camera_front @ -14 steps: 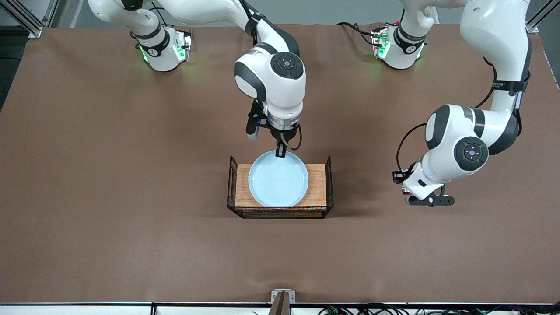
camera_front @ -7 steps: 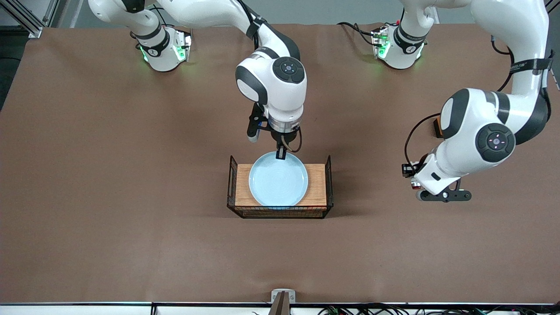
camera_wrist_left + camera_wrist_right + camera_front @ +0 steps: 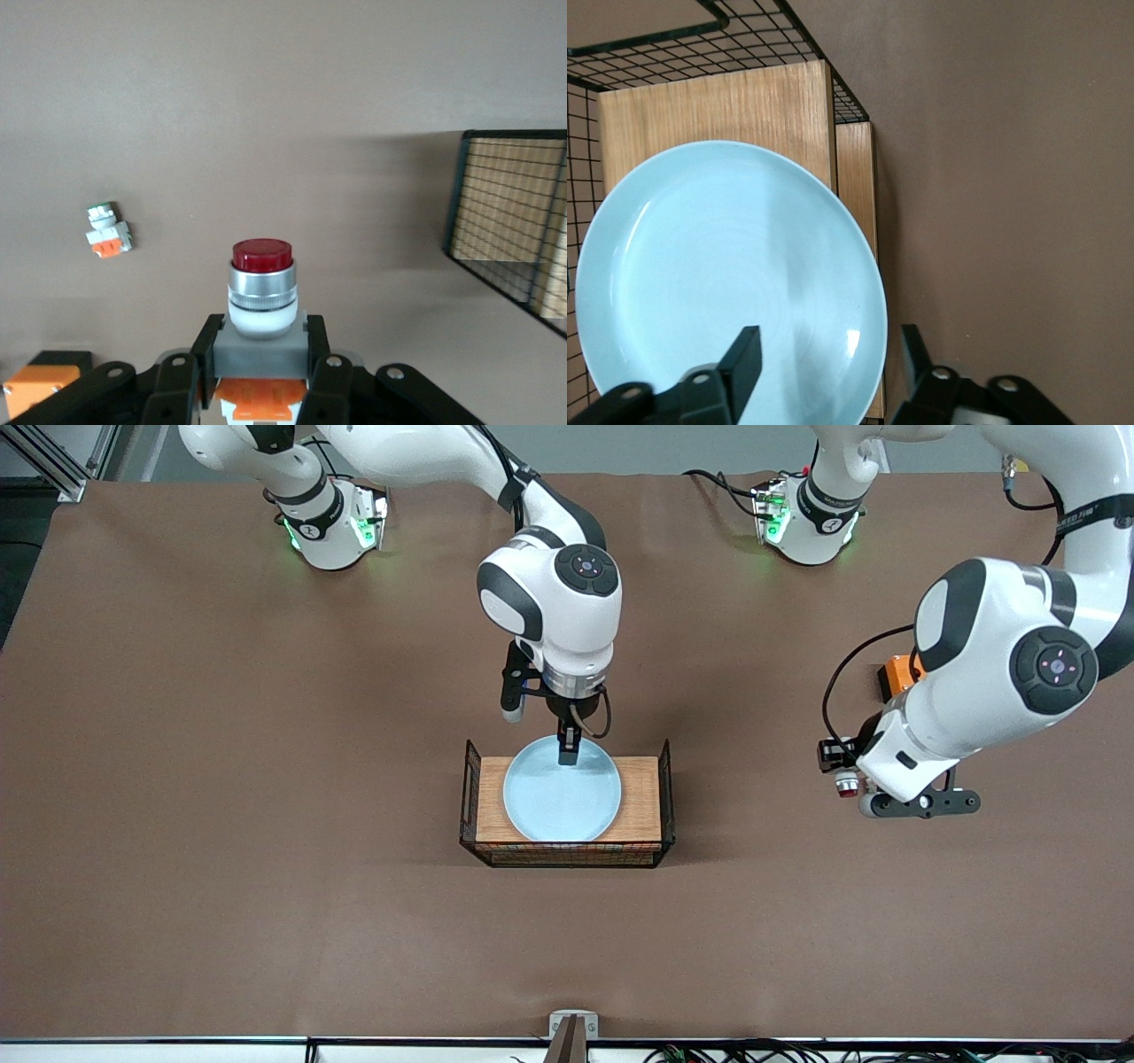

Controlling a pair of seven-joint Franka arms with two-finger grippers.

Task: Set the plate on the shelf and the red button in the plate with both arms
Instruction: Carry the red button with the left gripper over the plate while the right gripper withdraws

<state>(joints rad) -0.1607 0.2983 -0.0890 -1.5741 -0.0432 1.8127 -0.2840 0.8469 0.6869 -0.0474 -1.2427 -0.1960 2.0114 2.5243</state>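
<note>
Right gripper (image 3: pixel 568 749) spread wide over the rim of the pale blue plate (image 3: pixel 561 801), fingers (image 3: pixel 741 361) straddling the edge and gripping nothing, as if done with setting it down. Plate lying flat on the wooden board of the wire-sided tray (image 3: pixel 656 849), so apparently already placed. Left gripper (image 3: pixel 842 781) clenched on the red button (image 3: pixel 261 283), held aloft over bare surface (image 3: pixel 266 921) well toward the left arm's end from the tray, cap end pointing away from the wrist, body pinched low to leave the cap free. Below, well apart from the tray, a similar white-and-orange part (image 3: pixel 108 232) and an orange box (image 3: pixel 898 675).
</note>
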